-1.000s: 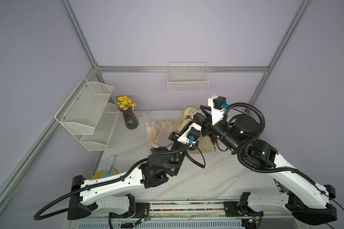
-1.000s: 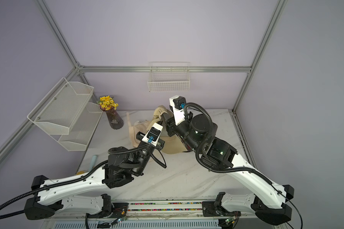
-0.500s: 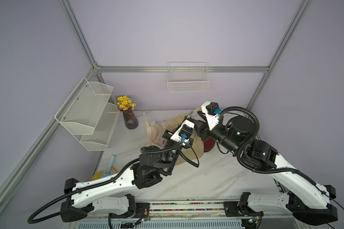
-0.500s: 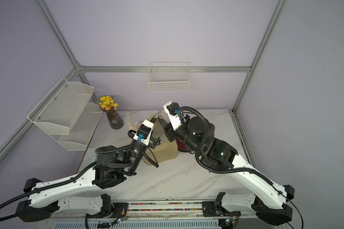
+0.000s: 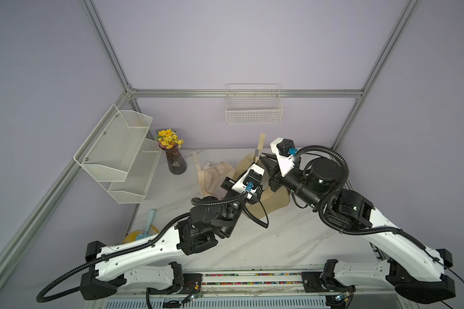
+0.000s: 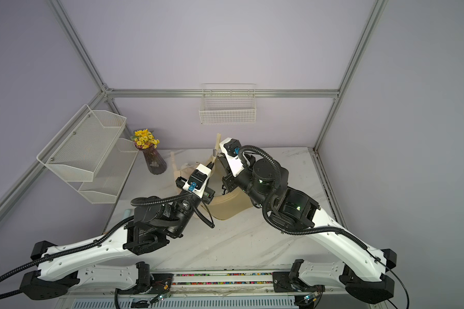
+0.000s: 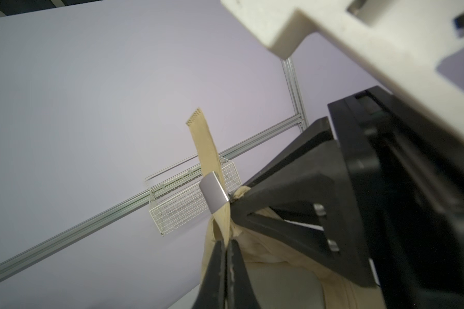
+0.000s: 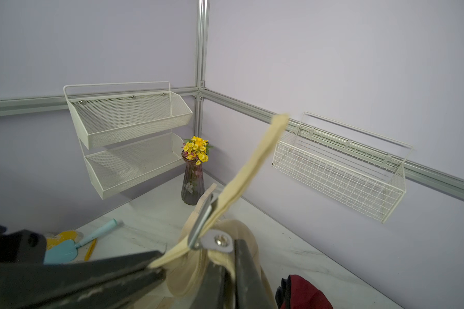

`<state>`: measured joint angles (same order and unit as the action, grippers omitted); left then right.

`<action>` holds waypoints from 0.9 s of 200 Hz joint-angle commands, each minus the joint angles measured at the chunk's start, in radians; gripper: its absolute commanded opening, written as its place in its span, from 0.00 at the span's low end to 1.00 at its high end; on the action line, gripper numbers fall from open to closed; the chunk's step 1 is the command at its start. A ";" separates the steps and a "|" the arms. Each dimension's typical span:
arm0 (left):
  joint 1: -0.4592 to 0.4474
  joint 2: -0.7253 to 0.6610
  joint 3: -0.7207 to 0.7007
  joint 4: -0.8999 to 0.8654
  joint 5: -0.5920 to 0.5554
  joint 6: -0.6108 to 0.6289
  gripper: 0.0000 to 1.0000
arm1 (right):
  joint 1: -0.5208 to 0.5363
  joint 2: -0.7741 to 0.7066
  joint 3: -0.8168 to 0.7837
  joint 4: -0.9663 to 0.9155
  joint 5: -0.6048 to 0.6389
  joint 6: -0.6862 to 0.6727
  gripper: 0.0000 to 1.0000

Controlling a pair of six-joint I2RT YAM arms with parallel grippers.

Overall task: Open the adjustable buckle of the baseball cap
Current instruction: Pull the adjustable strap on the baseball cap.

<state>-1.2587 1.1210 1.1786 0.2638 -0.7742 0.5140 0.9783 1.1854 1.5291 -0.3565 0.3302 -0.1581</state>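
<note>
Seemingly midway: cap (image 5: 276, 199) held up over the table (image 5: 252, 240), left gripper (image 7: 227, 248) clamped on the strap (image 7: 202, 141) below the buckle (image 7: 214, 194), right gripper (image 7: 236, 202) pinching cap fabric beside it, flap apparently lifted, strap not yet freed.

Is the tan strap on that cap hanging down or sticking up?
Sticking up. The strap rises out of the metal buckle, its free end in the air above the cap.

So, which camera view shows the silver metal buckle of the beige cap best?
The left wrist view: the silver metal buckle is large and sharp there, flat face towards the camera. The right wrist view shows the buckle edge-on, slightly blurred. In both top views the buckle is only a tiny glint.
</note>
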 commanded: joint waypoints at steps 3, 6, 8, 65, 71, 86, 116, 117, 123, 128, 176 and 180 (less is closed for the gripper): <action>-0.004 -0.049 -0.020 -0.064 0.025 -0.096 0.00 | 0.001 0.005 0.040 0.077 0.060 -0.003 0.09; -0.004 -0.051 -0.023 -0.068 0.023 -0.102 0.00 | 0.001 0.005 0.044 0.080 0.063 -0.005 0.09; -0.003 -0.053 -0.026 -0.072 0.023 -0.106 0.00 | 0.001 0.005 0.046 0.082 0.064 -0.006 0.09; -0.007 -0.121 -0.114 -0.145 0.016 -0.213 0.00 | 0.000 0.042 0.122 0.108 0.100 -0.064 0.10; -0.009 -0.129 -0.127 -0.148 0.006 -0.222 0.00 | 0.000 0.050 0.134 0.109 0.113 -0.078 0.09; -0.009 -0.154 -0.160 -0.149 -0.020 -0.235 0.00 | 0.000 0.073 0.168 0.110 0.140 -0.106 0.10; 0.015 -0.219 -0.204 -0.099 -0.144 -0.200 0.00 | 0.000 0.118 0.178 0.114 0.142 -0.113 0.09; 0.016 -0.221 -0.204 -0.100 -0.147 -0.200 0.00 | -0.001 0.119 0.176 0.114 0.141 -0.113 0.09; 0.031 -0.231 -0.199 -0.103 -0.168 -0.195 0.00 | -0.001 0.128 0.168 0.114 0.133 -0.102 0.09; 0.045 -0.236 -0.194 -0.106 -0.183 -0.193 0.00 | -0.001 0.135 0.161 0.115 0.127 -0.094 0.10; 0.271 -0.251 -0.151 -0.250 -0.098 -0.314 0.00 | -0.060 0.261 0.099 0.133 0.007 0.006 0.09; 0.295 -0.248 -0.151 -0.261 -0.084 -0.327 0.00 | -0.071 0.272 0.094 0.136 -0.010 0.017 0.09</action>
<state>-1.0660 0.8703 0.9890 0.0772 -0.8982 0.2825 0.9524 1.4010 1.6482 -0.2726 0.4004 -0.2123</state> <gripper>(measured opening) 0.047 0.095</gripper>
